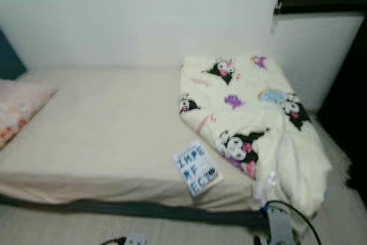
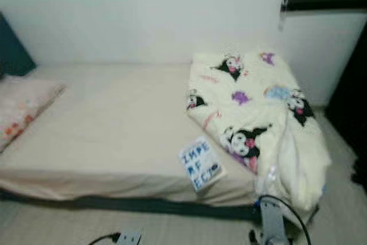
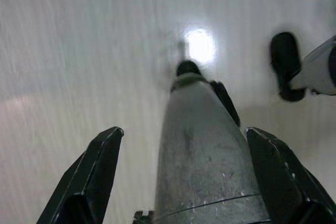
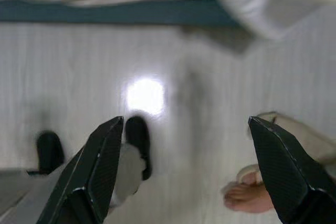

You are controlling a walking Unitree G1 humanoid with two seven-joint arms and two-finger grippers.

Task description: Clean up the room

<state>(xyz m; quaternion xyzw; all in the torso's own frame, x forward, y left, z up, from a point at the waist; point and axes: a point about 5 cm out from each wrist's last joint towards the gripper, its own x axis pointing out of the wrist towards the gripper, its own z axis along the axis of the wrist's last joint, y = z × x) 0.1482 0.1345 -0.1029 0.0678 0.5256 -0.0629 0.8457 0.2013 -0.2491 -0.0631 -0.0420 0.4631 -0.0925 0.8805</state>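
A cream blanket [image 1: 252, 113] printed with black cartoon figures lies bunched on the right end of the bed and hangs over its front corner. A small white booklet [image 1: 196, 168] with blue letters rests near the front edge of the cream sheet [image 1: 109, 124]. A floral pillow [image 1: 20, 107] lies at the left end. Both arms hang low in front of the bed. My left gripper [image 3: 184, 132] is open over the pale floor, above my own silver leg [image 3: 205, 150]. My right gripper [image 4: 186, 121] is open over the floor near the bed base, with nothing between its fingers.
A dark teal bed base [image 4: 121, 11] runs along the floor under the mattress. A person's bare foot [image 4: 244, 195] stands on the floor near my right gripper. A white wall backs the bed, and dark furniture [image 1: 350, 101] stands to its right.
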